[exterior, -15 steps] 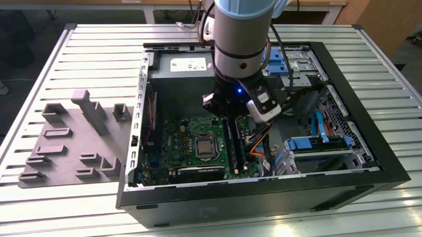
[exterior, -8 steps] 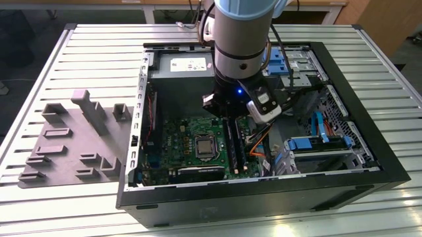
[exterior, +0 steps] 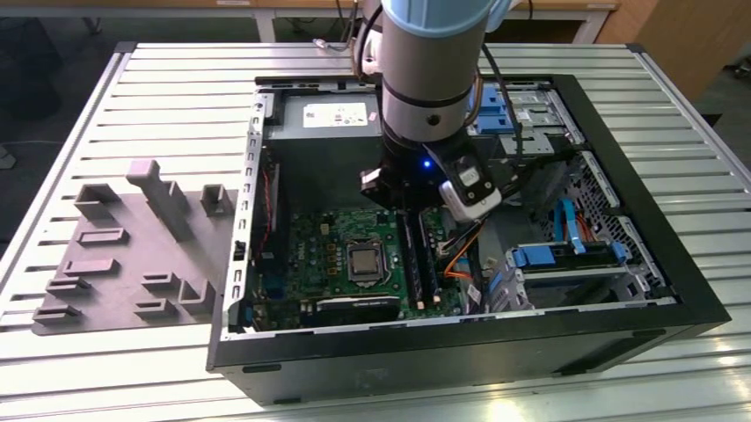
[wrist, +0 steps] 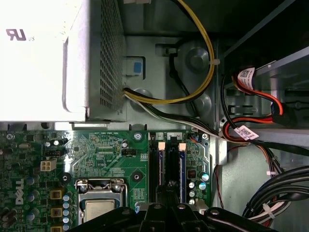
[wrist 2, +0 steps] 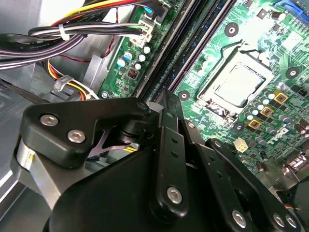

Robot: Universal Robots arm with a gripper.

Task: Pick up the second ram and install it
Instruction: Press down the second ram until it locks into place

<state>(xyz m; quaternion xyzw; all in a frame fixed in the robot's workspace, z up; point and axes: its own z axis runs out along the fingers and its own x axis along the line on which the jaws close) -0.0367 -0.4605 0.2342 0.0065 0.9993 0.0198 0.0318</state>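
One arm: the gripper [exterior: 413,211] is hanging low inside the open computer case [exterior: 657,264], right over the motherboard [wrist: 111,154].
Grip state: it is shut, but I cannot tell whether it is clenched on anything.
Task's thing: the second ram [wrist: 182,169] is probably the blue stick standing on edge in a black slot, just beside the empty-looking slot [wrist: 160,169]; I am not certain of this.
Step in hand: judging by the pose, the arm is working at the seating stage, not the pick-up.
Next move calls for: a straight, even press along the stick, with both end clips closing.
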